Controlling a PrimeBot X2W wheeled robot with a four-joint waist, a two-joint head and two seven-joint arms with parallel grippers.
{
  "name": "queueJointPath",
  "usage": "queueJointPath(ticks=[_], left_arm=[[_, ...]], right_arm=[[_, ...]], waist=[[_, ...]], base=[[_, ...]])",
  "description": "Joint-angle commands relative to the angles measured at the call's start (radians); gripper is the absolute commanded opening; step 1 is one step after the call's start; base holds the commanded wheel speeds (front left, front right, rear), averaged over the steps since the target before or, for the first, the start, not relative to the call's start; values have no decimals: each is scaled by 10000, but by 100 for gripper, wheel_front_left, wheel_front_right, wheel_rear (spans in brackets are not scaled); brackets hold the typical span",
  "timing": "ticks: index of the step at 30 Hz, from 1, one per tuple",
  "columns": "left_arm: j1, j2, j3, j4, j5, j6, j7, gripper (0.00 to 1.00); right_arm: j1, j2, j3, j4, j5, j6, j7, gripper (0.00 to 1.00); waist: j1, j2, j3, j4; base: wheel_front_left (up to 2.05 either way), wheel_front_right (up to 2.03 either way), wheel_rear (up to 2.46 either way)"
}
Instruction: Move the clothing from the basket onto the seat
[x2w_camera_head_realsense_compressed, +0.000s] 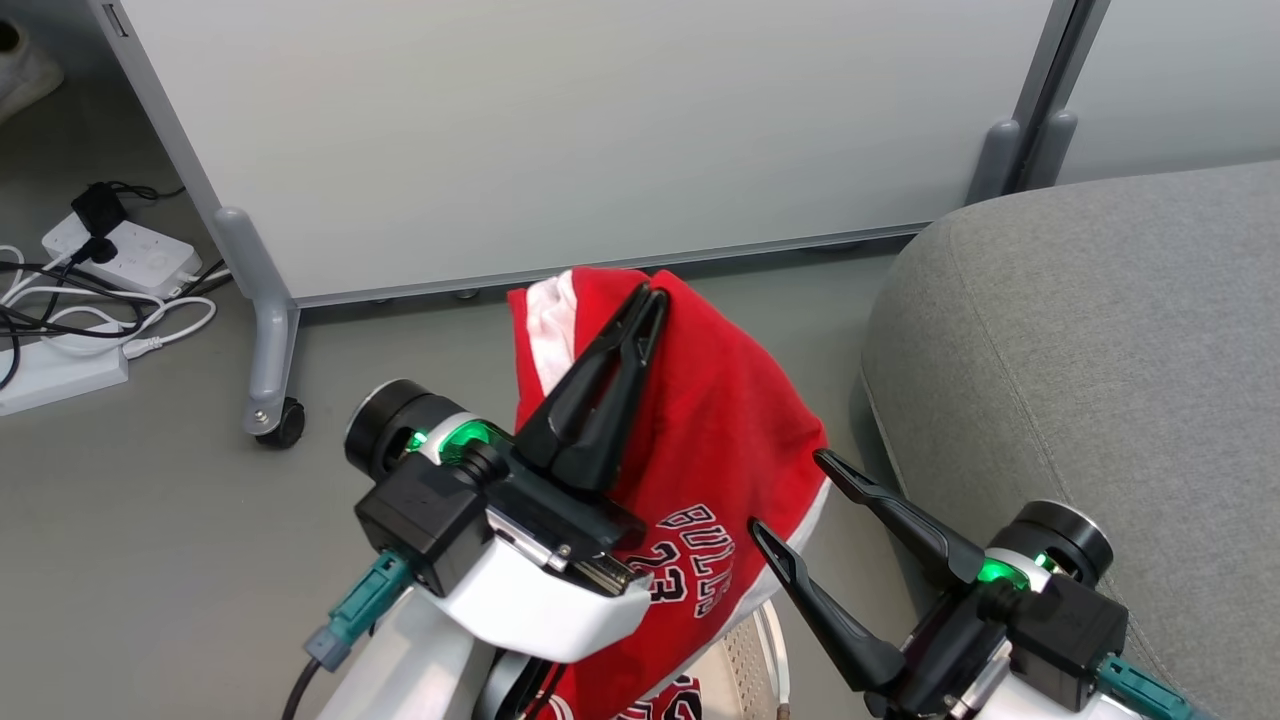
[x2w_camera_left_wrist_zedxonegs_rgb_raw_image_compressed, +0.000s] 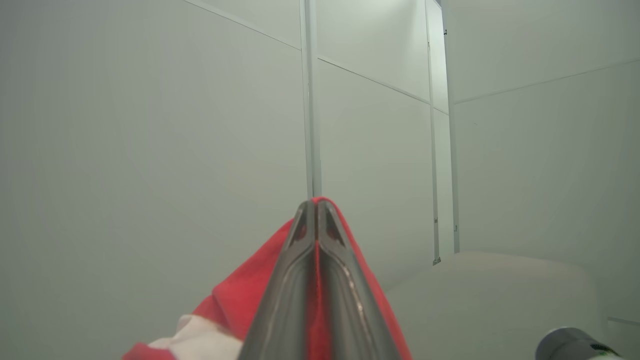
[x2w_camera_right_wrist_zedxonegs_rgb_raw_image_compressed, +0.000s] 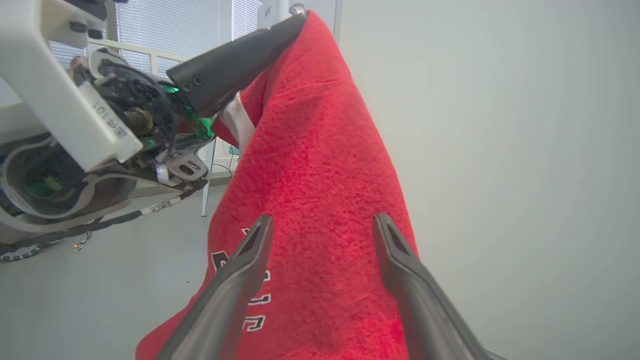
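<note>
Left gripper (x2w_camera_head_realsense_compressed: 648, 298) fingers clamp the clothing (x2w_camera_head_realsense_compressed: 720, 430) at its top fold, so it hangs above the basket (x2w_camera_head_realsense_compressed: 748, 660), probably to clear the rim. Right gripper (x2w_camera_head_realsense_compressed: 788, 490) fingers stand apart beside it, near the seat (x2w_camera_head_realsense_compressed: 1100, 350).

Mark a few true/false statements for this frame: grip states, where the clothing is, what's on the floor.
1. The left gripper is shut on the red clothing. True.
2. The right gripper grips the clothing too. False: its jaws stand open near the fabric, closed on nothing.
3. The clothing lies on the seat. False: it hangs from the left gripper, beside the grey seat.
4. The clothing bears black-and-white lettering and a number. True.
5. The power strip lies on the floor at the robot's right. False: it lies at the robot's left.
</note>
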Motion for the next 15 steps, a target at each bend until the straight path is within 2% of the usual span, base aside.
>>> queueJointPath(ticks=[1,15], left_arm=[[-98,34,-45,7,27,-56,-11,0],[-210,34,-1682,86,507,-369,-11,0]], right_arm=[[-165,-23,35,21,22,16,-55,100],[-691,361,109,946,-649,16,-53,100]], waist=[[0,0,7,8],[0,0,15,163]], base=[[0,0,0],[0,0,0]])
